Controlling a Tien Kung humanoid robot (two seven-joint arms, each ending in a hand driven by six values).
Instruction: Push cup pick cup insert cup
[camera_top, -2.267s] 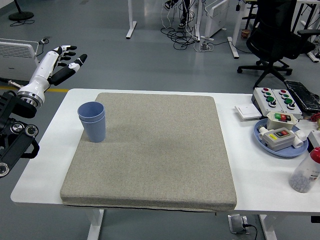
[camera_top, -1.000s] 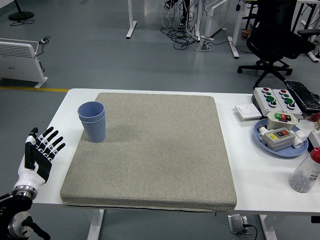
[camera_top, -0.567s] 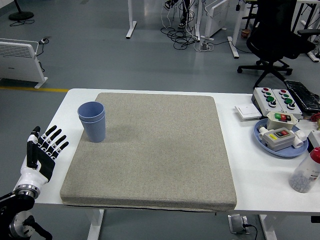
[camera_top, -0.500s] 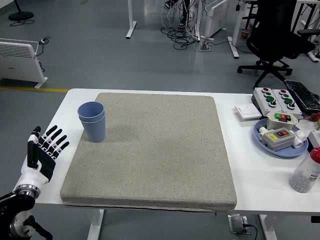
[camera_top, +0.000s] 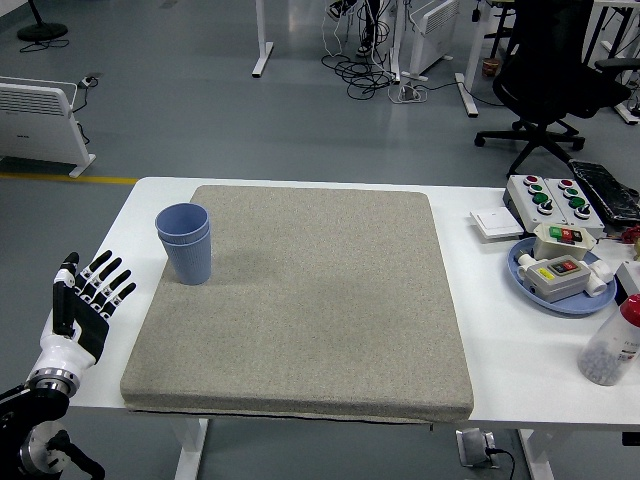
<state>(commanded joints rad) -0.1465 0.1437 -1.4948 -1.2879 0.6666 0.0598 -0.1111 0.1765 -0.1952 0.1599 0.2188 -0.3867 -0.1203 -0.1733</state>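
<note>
Two blue cups (camera_top: 186, 243), one nested inside the other, stand upright on the left part of a grey mat (camera_top: 300, 300). My left hand (camera_top: 85, 300) hovers over the table's left edge, below and to the left of the cups, well apart from them. Its fingers are spread straight and hold nothing. My right arm does not show in the head view.
The white table (camera_top: 500, 330) carries a blue plate (camera_top: 525, 265) with a button box and a white part at the right. Behind it sit a larger button box (camera_top: 550, 198) and a white switch plate (camera_top: 495, 222). A red-capped bottle (camera_top: 612, 342) stands at the right edge.
My left arm dropped from high at the far left, above the table's back corner, down to the table's left edge. Over the last second it has barely shifted. The cups have not moved.
</note>
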